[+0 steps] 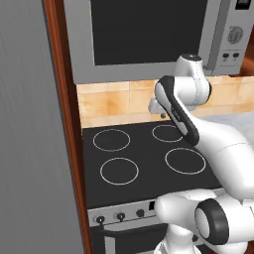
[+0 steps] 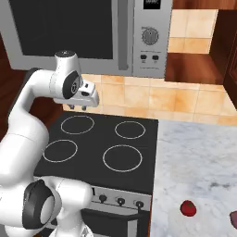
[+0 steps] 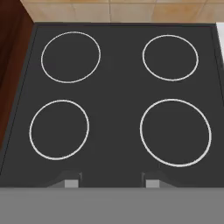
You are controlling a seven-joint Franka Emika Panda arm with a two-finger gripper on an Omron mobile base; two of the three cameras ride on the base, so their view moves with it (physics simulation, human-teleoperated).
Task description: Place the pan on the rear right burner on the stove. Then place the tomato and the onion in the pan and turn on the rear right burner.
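No legible text, brand or number is being shown anywhere. Small white marks are being displayed on the microwave (image 2: 92, 32) panel around its dial and on its dark display, but they are being rendered too blurred to be read.

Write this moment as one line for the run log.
gripper: open, empty, above stove | rear right burner: bare | tomato: on counter | onion: beside tomato, at frame edge
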